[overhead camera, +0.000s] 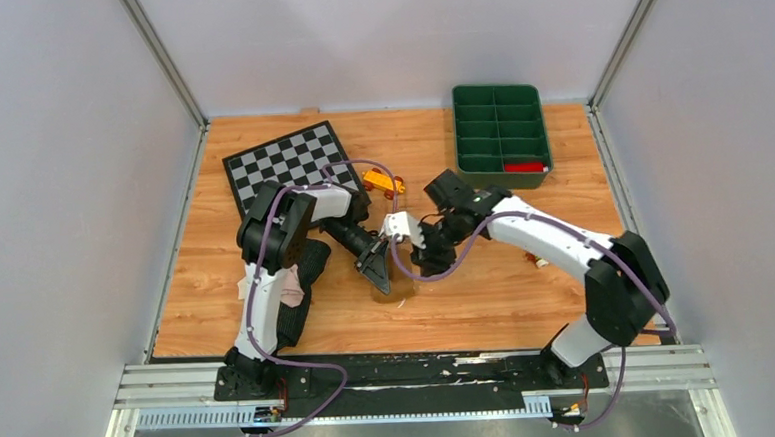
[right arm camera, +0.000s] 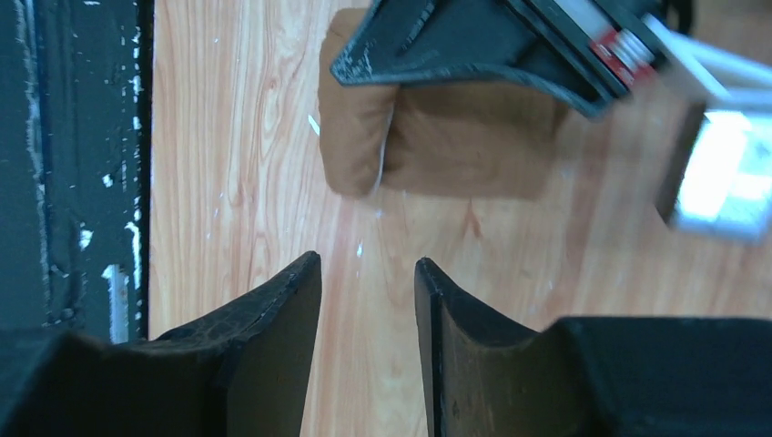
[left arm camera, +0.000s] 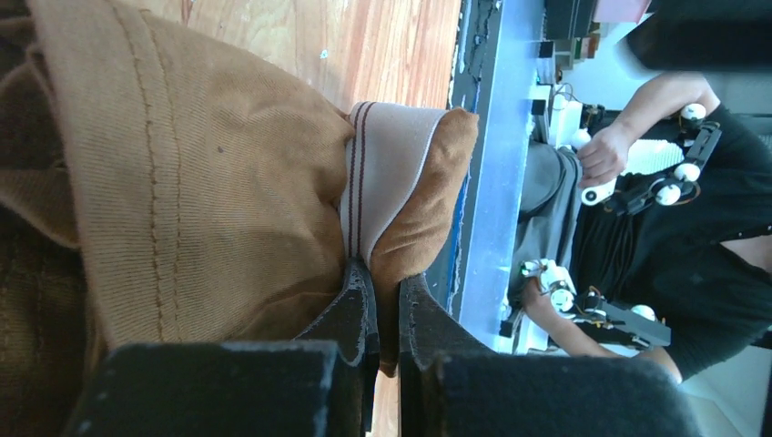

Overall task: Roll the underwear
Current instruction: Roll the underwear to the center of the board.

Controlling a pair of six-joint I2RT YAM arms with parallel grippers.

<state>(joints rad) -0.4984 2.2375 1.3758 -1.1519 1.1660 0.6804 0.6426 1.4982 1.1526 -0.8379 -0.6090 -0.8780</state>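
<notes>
We see the left gripper [left arm camera: 387,284] pinching the tan-brown underwear [left arm camera: 228,182].
Right gripper [right arm camera: 369,273] spread, empty; green tray [overhead camera: 457,135] holds one red item [overhead camera: 526,167], near-right compartment.

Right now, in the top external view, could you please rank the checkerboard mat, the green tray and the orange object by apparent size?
1. Checkerboard mat and green tray: they look about equal, so I won't rank them.
2. Orange object: clearly smallest.

From high at the near side, the top camera looks down on the whole tabletop [overhead camera: 488,293]. Each wrist camera rides close behind its own tool. The left tool [left arm camera: 387,282] and the right tool [right arm camera: 367,273] both face the tan-brown underwear [right arm camera: 455,146] just ahead, which all three views share.
</notes>
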